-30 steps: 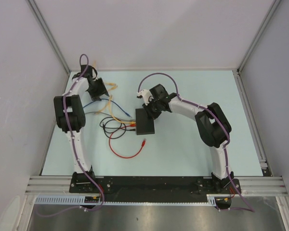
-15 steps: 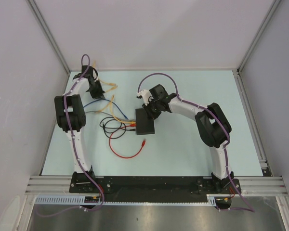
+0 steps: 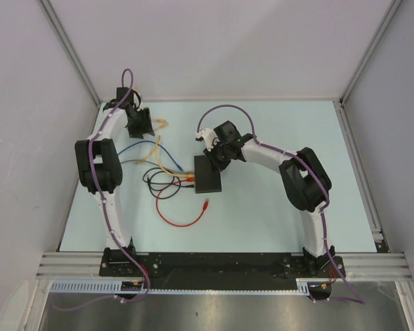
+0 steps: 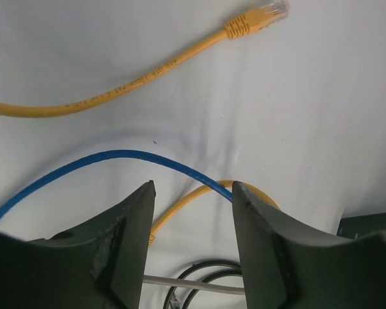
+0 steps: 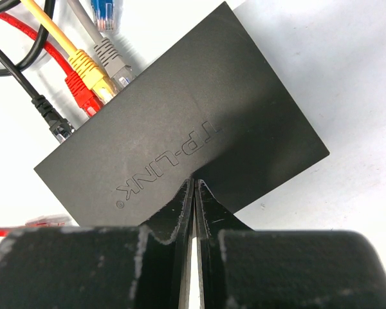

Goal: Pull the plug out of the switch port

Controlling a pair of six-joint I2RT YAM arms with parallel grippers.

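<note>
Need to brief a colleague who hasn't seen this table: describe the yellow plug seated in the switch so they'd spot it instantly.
Near the middle of the table lies a flat black TP-LINK switch, with the shut right gripper over it. Plugs line one edge: the yellow plug sits between a red plug and a grey plug. The other yellow plug lies loose.

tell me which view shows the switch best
Right wrist: the switch fills the frame, with its logo and the plugs in its edge clear. The top view shows a small black box; the left wrist catches only a corner.
</note>
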